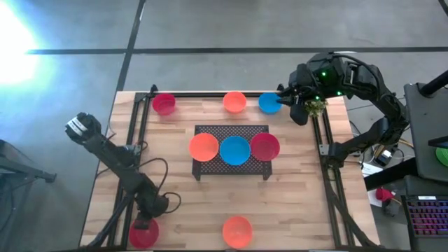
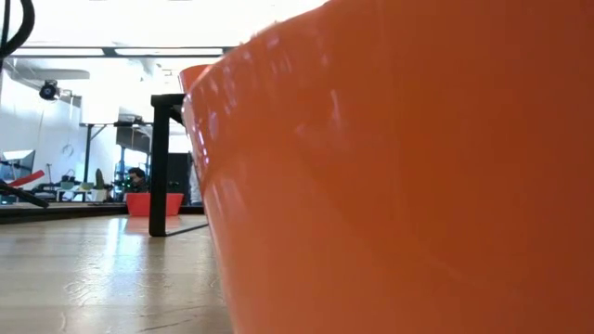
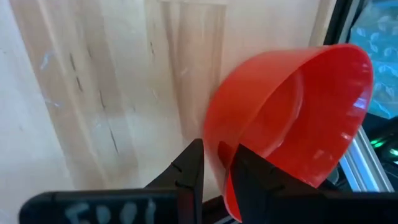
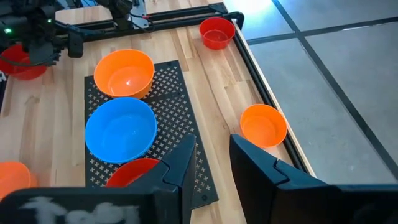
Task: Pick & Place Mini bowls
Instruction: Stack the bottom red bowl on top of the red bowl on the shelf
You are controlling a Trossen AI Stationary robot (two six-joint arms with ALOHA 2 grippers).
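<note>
Three mini bowls sit side by side on the dark mesh rack (image 1: 231, 168) in the middle of the table (image 1: 175, 203): an orange bowl (image 1: 204, 147), a blue bowl (image 1: 234, 150) in the middle, and a red bowl (image 1: 264, 147). Past the rack, along the far edge of the table, sit a second red bowl (image 1: 164, 103), a second orange bowl (image 1: 234, 102) and a second blue bowl (image 1: 269, 103), spaced out in a row. On the near side of the rack, a third orange bowl (image 1: 237, 231) sits by the near edge. At the near left corner, well away from the rack, the left gripper (image 3: 216, 171) has its fingers part open around the rim of a red bowl (image 3: 292, 112), one finger inside and one outside. The right gripper (image 1: 294, 105) hangs over the far right corner, just beside the second blue bowl; its own camera shows a small gap between its fingers (image 4: 180, 162) and nothing in them. A small green plant (image 1: 316, 106) sits under that arm.
</note>
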